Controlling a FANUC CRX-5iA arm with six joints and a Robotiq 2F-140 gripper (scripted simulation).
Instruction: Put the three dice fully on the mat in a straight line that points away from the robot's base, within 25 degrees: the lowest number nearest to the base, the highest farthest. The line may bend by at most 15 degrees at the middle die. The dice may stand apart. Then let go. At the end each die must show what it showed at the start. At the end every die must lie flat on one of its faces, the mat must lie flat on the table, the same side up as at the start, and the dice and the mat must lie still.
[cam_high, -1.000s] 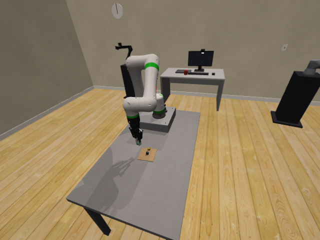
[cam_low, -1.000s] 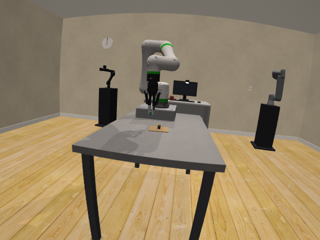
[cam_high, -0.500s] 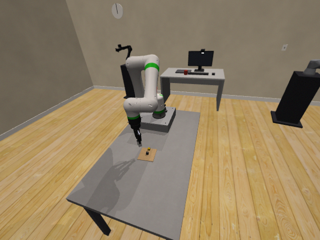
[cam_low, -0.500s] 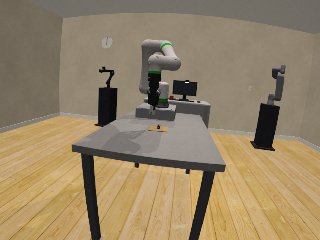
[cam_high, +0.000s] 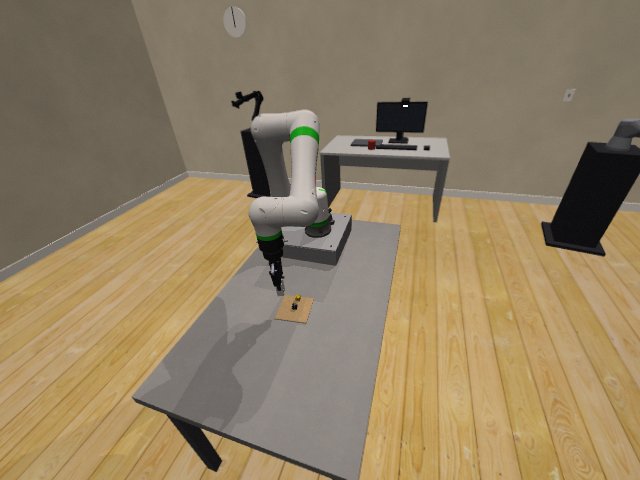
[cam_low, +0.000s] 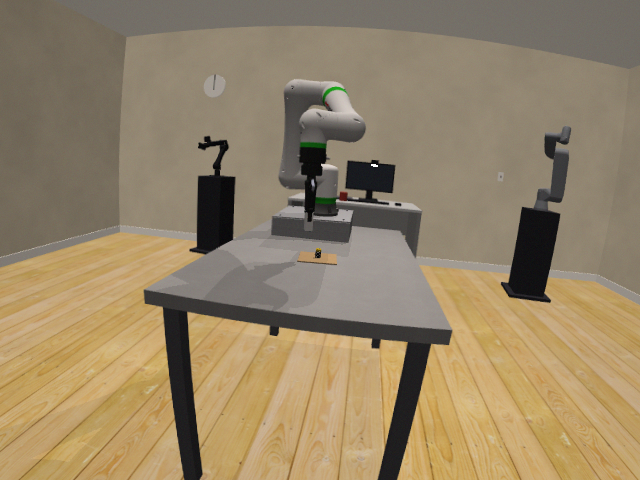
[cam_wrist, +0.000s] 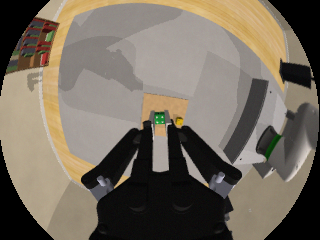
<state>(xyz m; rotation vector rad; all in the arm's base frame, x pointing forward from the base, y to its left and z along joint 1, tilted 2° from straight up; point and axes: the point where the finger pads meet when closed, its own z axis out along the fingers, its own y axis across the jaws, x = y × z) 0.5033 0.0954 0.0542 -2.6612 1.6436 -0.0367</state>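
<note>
A tan mat lies on the grey table in front of the robot's base. A yellow die stands on the mat near its base-side edge, and a black die stands just in front of it. My gripper hangs a little above the table, left of the mat's near-base corner. It is shut on a green die, seen between the fingertips in the wrist view. The wrist view also shows the mat and the yellow die; the black die is hidden there.
The robot's base block stands on the table behind the mat. A desk with a monitor and two black pedestals stand off the table.
</note>
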